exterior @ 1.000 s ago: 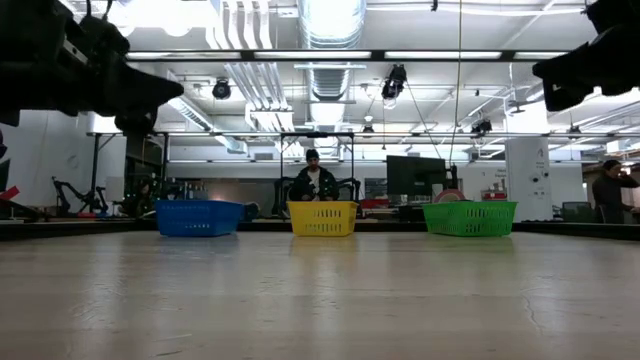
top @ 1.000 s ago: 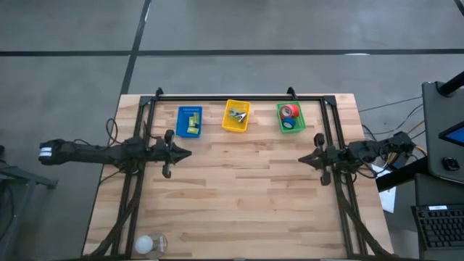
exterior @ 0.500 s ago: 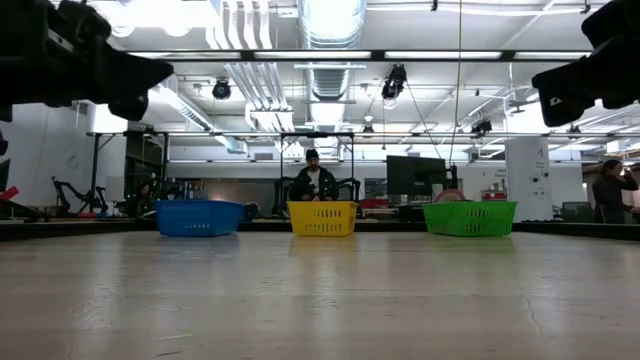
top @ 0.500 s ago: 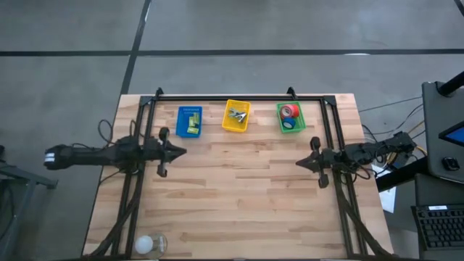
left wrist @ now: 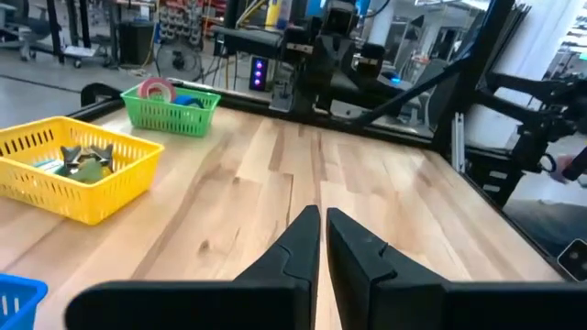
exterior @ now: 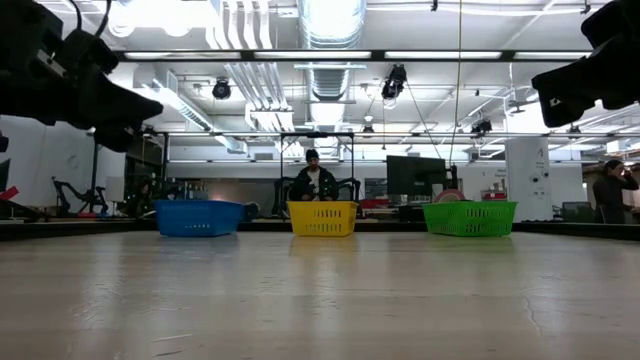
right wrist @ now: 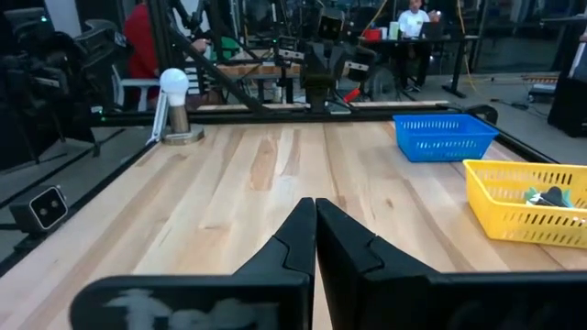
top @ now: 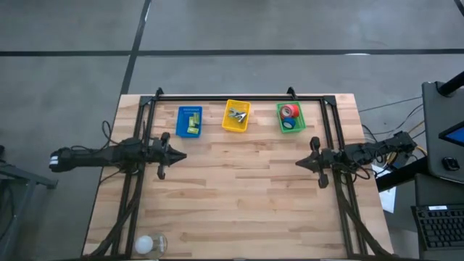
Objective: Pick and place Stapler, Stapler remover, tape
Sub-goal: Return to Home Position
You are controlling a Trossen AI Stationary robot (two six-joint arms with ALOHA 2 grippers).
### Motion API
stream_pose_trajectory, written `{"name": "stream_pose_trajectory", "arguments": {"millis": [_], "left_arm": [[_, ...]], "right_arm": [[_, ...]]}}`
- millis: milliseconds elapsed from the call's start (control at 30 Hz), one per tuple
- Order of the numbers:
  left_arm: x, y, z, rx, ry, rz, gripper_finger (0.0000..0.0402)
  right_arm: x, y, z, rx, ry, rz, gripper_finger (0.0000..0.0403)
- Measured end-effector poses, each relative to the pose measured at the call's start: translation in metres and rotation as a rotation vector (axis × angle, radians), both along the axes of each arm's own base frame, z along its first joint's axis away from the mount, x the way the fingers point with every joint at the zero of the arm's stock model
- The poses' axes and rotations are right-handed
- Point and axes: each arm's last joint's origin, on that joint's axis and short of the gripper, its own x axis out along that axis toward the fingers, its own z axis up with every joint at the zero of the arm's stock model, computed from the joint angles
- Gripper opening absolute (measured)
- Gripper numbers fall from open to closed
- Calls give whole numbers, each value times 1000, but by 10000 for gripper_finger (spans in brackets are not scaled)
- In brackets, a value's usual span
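Three small baskets stand in a row along the table's far edge. The blue basket (top: 190, 121) holds a yellow-green stapler (top: 193, 125). The yellow basket (top: 236, 116) holds the metal staple remover (top: 236, 114). The green basket (top: 291, 118) holds a red tape roll (top: 289, 111) and a blue one (top: 290, 125). My left gripper (top: 183, 154) hovers shut above the table, nearer than the blue basket. My right gripper (top: 299, 162) hovers shut, nearer than the green basket. Both hold nothing.
A black frame rail (top: 225, 97) runs behind the baskets and down both sides. A white ball-shaped lamp (top: 145, 243) stands at the near left corner. Bare wood (top: 239, 188) lies between the arms. People (exterior: 313, 180) sit beyond the table.
My left gripper has drawn back a little toward the table's left edge and sunk slightly, staying shut. My right gripper has dipped slightly and then kept still. The baskets and what lies in them have not moved.
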Motion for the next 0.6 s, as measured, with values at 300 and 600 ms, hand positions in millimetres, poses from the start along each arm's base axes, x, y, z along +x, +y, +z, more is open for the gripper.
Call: {"name": "stream_pose_trajectory", "arguments": {"millis": [300,600], "left_arm": [[0,0,-1,0,8,0,26],[0,0,-1,0,13,0,26]], "right_arm": [[0,0,0,1,0,0,9],[0,0,0,4,0,0,9]]}}
